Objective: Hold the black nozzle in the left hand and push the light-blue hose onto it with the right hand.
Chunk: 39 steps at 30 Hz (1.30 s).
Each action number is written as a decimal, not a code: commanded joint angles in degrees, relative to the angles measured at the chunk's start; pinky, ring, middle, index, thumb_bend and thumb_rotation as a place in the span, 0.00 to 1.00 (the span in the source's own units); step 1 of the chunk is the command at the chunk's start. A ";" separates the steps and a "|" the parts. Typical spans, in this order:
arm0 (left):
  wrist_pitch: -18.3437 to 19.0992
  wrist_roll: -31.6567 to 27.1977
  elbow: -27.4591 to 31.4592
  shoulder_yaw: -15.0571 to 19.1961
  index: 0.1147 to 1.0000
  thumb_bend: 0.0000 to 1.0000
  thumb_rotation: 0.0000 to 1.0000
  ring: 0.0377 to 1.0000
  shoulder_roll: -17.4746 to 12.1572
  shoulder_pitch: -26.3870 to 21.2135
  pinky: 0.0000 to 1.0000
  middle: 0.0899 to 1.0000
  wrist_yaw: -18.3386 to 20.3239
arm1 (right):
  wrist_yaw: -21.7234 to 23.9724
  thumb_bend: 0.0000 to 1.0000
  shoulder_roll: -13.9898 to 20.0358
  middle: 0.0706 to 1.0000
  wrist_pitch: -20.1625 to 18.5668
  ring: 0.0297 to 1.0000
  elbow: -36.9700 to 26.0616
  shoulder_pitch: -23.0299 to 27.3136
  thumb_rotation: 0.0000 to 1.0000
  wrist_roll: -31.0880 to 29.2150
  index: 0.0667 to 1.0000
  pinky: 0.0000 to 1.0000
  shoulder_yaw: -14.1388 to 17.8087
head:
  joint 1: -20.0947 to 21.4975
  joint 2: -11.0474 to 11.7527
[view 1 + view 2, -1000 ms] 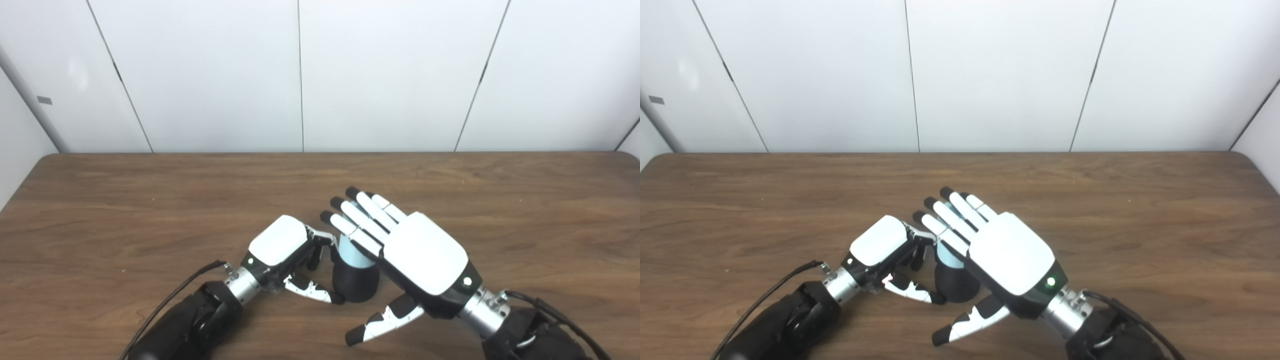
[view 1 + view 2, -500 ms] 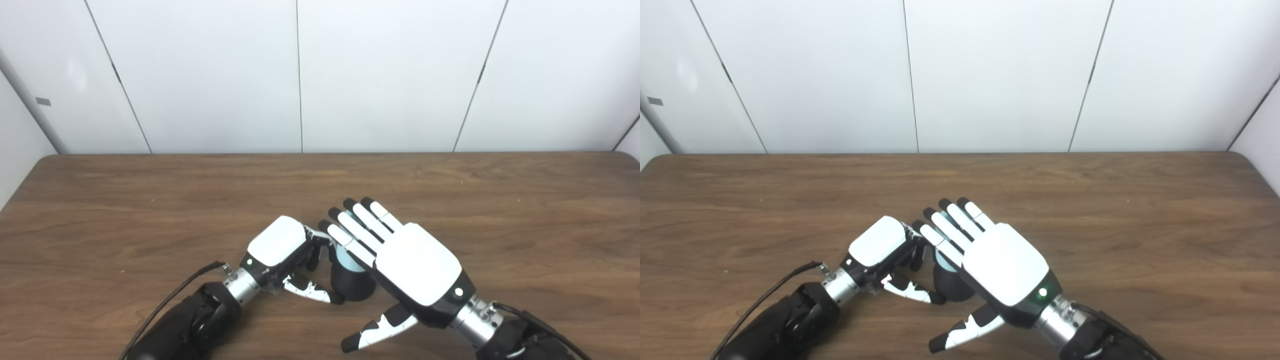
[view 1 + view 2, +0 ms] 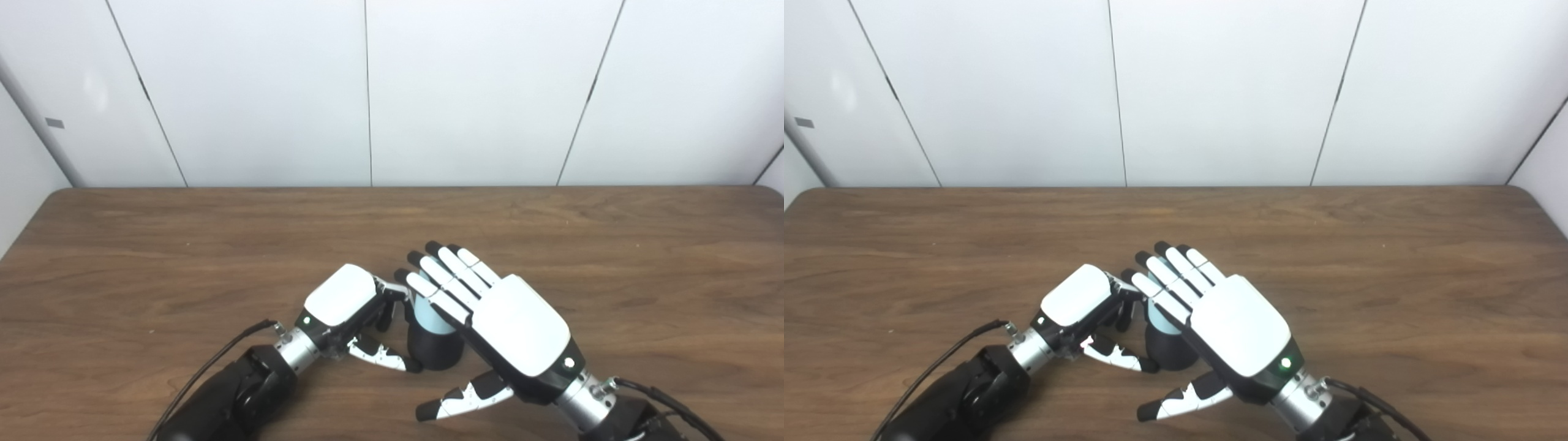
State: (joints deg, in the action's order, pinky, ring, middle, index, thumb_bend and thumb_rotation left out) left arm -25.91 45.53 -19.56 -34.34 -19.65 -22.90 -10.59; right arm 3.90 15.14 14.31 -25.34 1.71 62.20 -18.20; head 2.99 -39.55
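2 hands meet near the front middle of the wooden worktop (image 3: 184,245), where the black nozzle (image 3: 435,352) stands upright with the light-blue hose (image 3: 427,317) seated in its top. The left hand (image 3: 346,306) curls around the nozzle's left side, thumb touching its base. The right hand (image 3: 508,318) lies flat and spread over the hose, grasping nothing.

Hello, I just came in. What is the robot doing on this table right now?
The robot is joining two parts on the wooden table. The left hand is curled against a black nozzle standing upright, thumb at its base. A light-blue hose sticks up from the nozzle's top. The right hand lies flat and open over the hose, fingers straight, apparently pressing down on it. How far the hose is seated cannot be seen.
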 commanded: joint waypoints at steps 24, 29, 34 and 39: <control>-0.79 1.89 -4.18 -3.25 0.41 0.53 0.00 0.13 0.71 5.03 0.12 0.42 1.72 | 0.44 0.81 -3.84 1.00 -1.57 1.00 -2.09 5.17 0.89 -6.50 1.00 1.00 3.97 | 0.14 0.07; -0.57 2.03 -4.14 -3.10 0.41 0.53 0.00 0.13 0.77 5.10 0.11 0.42 2.02 | 0.29 0.81 -4.06 1.00 -1.07 1.00 -2.54 4.61 0.88 -7.00 0.99 0.98 4.50 | 0.05 0.02; -0.72 1.91 -4.11 -3.16 0.41 0.53 0.00 0.14 0.67 5.11 0.12 0.42 1.95 | -0.66 0.81 -4.15 1.00 -0.37 1.00 -2.44 3.96 0.86 -7.16 0.99 0.97 4.54 | 0.12 -0.02; -0.53 1.60 -4.09 -2.88 0.41 0.53 0.00 0.14 0.82 5.20 0.13 0.42 2.32 | -3.55 0.80 -5.16 1.00 -0.83 1.00 -2.77 3.86 0.87 -9.17 0.98 0.97 6.68 | 0.17 0.11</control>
State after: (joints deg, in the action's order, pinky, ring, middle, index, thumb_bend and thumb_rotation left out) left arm -25.94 45.58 -19.57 -34.56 -19.61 -23.06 -10.59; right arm 3.01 10.50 12.60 -25.67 4.44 54.77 -12.72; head 3.16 -39.46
